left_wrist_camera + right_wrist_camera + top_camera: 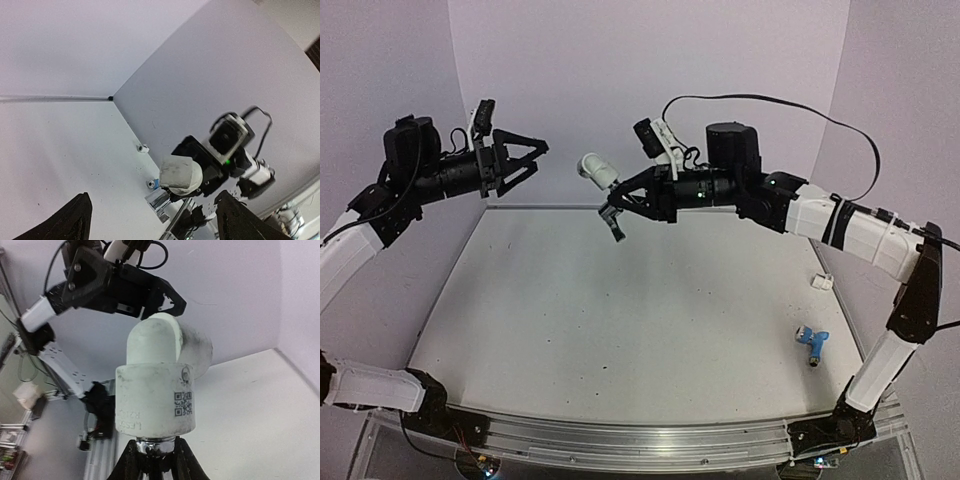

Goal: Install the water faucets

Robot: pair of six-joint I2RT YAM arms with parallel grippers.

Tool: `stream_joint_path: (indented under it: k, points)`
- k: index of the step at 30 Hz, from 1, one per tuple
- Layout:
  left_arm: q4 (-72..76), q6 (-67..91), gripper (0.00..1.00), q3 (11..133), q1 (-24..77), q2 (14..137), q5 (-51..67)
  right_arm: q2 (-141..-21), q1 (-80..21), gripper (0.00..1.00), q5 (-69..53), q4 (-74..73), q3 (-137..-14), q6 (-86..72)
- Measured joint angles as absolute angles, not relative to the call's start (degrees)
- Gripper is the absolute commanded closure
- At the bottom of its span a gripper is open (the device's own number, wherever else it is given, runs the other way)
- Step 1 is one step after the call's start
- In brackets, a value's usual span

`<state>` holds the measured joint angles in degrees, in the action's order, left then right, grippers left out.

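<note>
My right gripper [623, 197] is shut on the shiny silver faucet [613, 222] and holds it high above the table's back. Its bent spout hangs down. A white elbow fitting [597, 169] sits on the faucet's threaded end. In the right wrist view the elbow [159, 390] stands on the chrome neck [156, 445] between my fingers [188, 463]. My left gripper [532, 160] is open and empty in the air, left of the elbow and facing it. The left wrist view shows the elbow [180, 173] and faucet [159, 203] ahead. The light blue faucet [811, 342] lies on the table at the right.
A small white stubby fitting [825, 281] lies near the table's right edge, behind the blue faucet; it also shows in the left wrist view [143, 148]. White walls enclose the table at the back and sides. A metal rail [640, 440] runs along the front.
</note>
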<state>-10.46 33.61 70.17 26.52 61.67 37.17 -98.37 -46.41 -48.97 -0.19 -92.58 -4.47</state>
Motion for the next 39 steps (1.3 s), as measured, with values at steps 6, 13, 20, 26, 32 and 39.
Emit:
stream_joint_path:
  k: [6, 13, 20, 26, 32, 39]
  points:
    - [-15.40, 61.32, 0.01, 70.28, 27.75, 69.49, 29.95, -97.19, -48.84, 1.00, -26.22, -4.34, -91.33, 13.91]
    - [-15.25, 76.47, 0.00, 68.18, 37.34, 71.59, 20.10, -99.79, -51.96, 1.00, -11.11, -4.84, -91.31, 27.68]
    - [-8.16, 79.37, 0.00, 63.24, 39.59, 71.57, 15.90, -101.10, -53.34, 1.00, -9.45, -5.34, -91.31, 30.09]
    - [-3.95, 75.37, 0.13, 63.53, 40.42, 73.25, 14.37, -101.23, -54.15, 1.00, -9.80, -5.69, -91.61, 29.93]
    - [-2.22, 70.02, 0.45, 63.90, 41.12, 75.72, 15.25, -102.28, -54.68, 1.00, -10.94, -7.62, -93.54, 28.93]
    - [-0.58, 61.76, 0.88, 64.45, 41.36, 75.81, 18.15, -103.35, -53.98, 1.00, -16.80, -10.94, -95.94, 24.49]
